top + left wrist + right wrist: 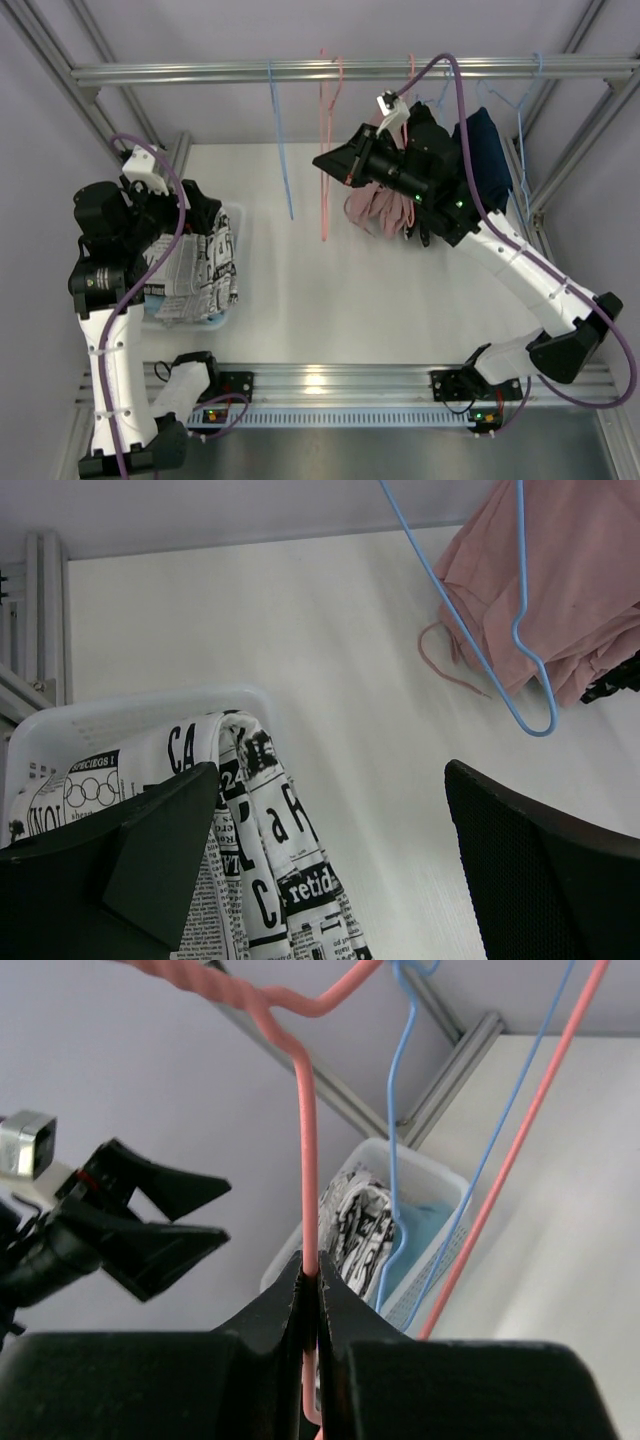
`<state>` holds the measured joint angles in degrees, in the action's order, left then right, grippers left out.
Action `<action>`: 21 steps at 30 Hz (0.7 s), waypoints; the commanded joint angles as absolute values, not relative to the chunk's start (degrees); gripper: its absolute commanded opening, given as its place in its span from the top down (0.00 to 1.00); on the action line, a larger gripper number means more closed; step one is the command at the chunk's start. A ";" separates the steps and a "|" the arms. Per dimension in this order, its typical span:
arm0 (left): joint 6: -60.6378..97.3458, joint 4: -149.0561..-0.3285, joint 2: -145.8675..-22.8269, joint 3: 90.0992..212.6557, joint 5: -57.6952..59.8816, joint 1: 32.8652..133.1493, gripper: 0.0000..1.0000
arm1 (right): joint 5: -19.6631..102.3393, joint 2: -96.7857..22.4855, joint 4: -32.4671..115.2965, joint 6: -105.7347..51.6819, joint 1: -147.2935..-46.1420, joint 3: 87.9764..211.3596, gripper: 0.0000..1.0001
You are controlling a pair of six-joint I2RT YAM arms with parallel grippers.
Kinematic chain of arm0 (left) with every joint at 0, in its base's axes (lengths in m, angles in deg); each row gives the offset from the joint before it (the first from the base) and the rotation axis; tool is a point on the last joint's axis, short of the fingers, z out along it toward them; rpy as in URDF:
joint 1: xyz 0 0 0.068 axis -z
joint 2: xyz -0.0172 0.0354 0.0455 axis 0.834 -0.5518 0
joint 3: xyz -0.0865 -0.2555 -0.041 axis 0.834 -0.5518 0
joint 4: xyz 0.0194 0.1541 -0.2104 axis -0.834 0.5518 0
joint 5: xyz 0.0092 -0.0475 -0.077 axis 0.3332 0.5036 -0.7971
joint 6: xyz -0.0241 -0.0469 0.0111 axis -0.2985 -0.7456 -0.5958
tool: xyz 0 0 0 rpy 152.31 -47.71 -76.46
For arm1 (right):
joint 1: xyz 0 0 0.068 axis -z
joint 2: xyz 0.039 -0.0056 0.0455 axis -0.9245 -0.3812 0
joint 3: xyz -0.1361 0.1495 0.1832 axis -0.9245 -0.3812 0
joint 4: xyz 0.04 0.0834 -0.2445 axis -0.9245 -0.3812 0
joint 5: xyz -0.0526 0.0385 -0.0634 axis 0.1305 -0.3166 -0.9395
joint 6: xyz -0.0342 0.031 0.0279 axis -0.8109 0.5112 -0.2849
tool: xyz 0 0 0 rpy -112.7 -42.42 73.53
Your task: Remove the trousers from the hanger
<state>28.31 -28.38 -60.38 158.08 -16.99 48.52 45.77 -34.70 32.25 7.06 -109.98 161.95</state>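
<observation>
The two black fingers of the right gripper (312,1285) are pressed together on the straight wire of a thin pink wire hanger (308,1160), which runs up between them to its twisted neck. From overhead, the right gripper (330,162) sits high by the aluminium rail (200,72) across the back of the frame, where that pink wire hanger (325,150) hangs. A thin blue wire hanger (283,150) hangs just to its left, apart from it.

Under the right wrist the plain dusty pink trousers (375,210) bunch in soft folds. In the left wrist view the dusty pink trousers (560,590) lie behind the blue wire hanger (470,640), with a loop of drawstring seen against the white table (330,630). I cannot tell how they are caught on a hanger.

The left gripper (332,810) has its fingers spread wide with nothing between them. It hovers well above the white trousers with black newsprint pattern (260,840), which drape over the rim of a white plastic basket (130,705) and spill down its side. Overhead, the left gripper (200,222) is above that basket (235,215) at the table's left side, well apart from the rail.

The right wrist camera shows plain light blue trousers (430,1230) lying in the basket beside the newsprint pair.

Far right on the rail, a dark navy garment (485,150) hangs.
</observation>
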 commanded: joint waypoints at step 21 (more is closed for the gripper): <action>24.57 -31.19 -58.07 157.43 -15.70 48.25 0.01 | 36.95 -52.57 26.63 2.81 -109.78 182.75 1.00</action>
